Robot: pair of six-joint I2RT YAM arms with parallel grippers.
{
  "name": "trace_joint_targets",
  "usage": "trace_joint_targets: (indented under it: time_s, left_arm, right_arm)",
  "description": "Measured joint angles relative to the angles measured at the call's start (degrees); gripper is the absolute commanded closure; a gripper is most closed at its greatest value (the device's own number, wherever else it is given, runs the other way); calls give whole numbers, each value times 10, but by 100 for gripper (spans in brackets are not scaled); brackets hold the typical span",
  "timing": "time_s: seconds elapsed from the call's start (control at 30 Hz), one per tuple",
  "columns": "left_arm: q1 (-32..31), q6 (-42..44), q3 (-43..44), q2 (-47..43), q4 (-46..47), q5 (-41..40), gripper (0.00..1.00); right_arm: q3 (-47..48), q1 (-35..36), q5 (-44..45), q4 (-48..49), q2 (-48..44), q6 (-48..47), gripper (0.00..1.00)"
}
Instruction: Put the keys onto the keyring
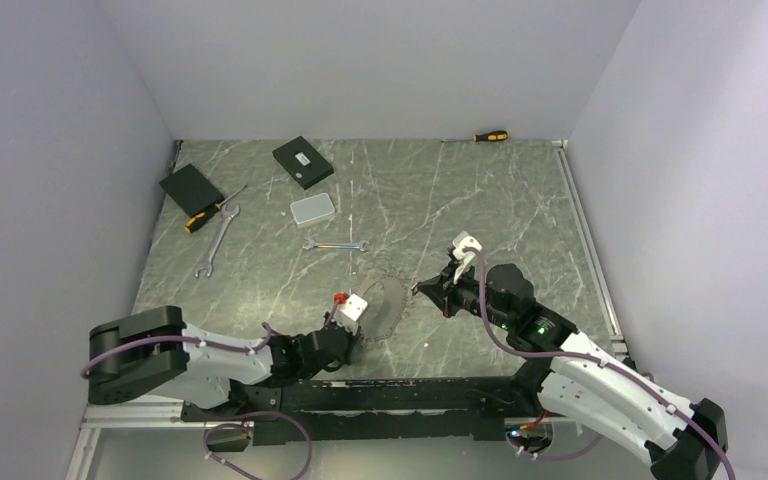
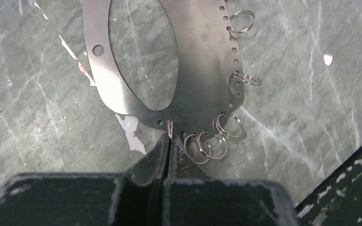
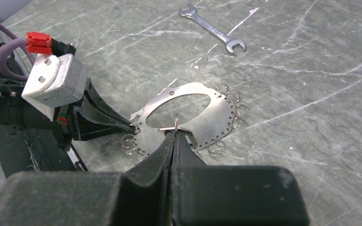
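Note:
The keyring [image 1: 388, 305] is a flat oval metal plate [image 2: 202, 70] with a big oval hole and a row of small holes round its rim. Several small split rings [image 2: 230, 126] hang from those holes. My left gripper [image 2: 170, 136] is shut on one split ring, seen edge-on at the plate's near rim. My right gripper [image 3: 175, 133] is shut on another small ring [image 3: 176, 121], which is held up well above the table, off the plate [image 3: 212, 117]. In the right wrist view the left gripper [image 3: 134, 127] points at the plate from the left. No key shows plainly.
A small wrench [image 1: 335, 245] lies just beyond the plate and shows in the right wrist view as the small wrench [image 3: 212, 29]. Further left are a longer wrench [image 1: 216, 242], a screwdriver [image 1: 210, 213], two black boxes [image 1: 191, 188] [image 1: 302, 162] and a grey box [image 1: 313, 208]. A second screwdriver [image 1: 490, 136] lies by the back wall.

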Motion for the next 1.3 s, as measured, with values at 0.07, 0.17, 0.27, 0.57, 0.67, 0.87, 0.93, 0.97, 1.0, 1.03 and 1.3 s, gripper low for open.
trace_joint_targets:
  time_s: [0.07,0.17,0.27,0.57,0.67,0.87,0.93,0.97,1.0,1.03,1.3]
  left_arm:
    - [-1,26,-9,-21,-10,8,100]
    - [-2,76,-20,-73,-23,24,100]
    - [-2,129,-27,-146,-30,44,100]
    - [-2,293,-31,-343,-66,132,100]
    - [-2,339,-22,-371,-95,166,100]
    - [-2,412,17,-392,-143,228,100]
    - [-2,431,27,-398,-150,245,100]
    - [-2,436,31,-402,-151,253,100]
    - [-2,443,35,-404,-154,260,100]
    - [-2,449,40,-406,-159,269,100]
    - [-3,513,91,-412,-214,318,100]
  right_arm:
    - [0,0,0,0,0,0,100]
    - [0,0,-2,0,0,0,100]
    - [0,0,-12,1,2,-1,100]
    - [28,0,-87,8,21,-36,100]
    - [47,0,-122,12,26,-61,100]
    - [75,1,-187,10,32,-119,100]
    - [80,4,-205,9,31,-134,100]
    - [82,6,-213,7,29,-141,100]
    - [82,9,-220,7,27,-147,100]
    - [82,12,-225,3,24,-155,100]
    - [83,73,-216,-29,9,-226,100]
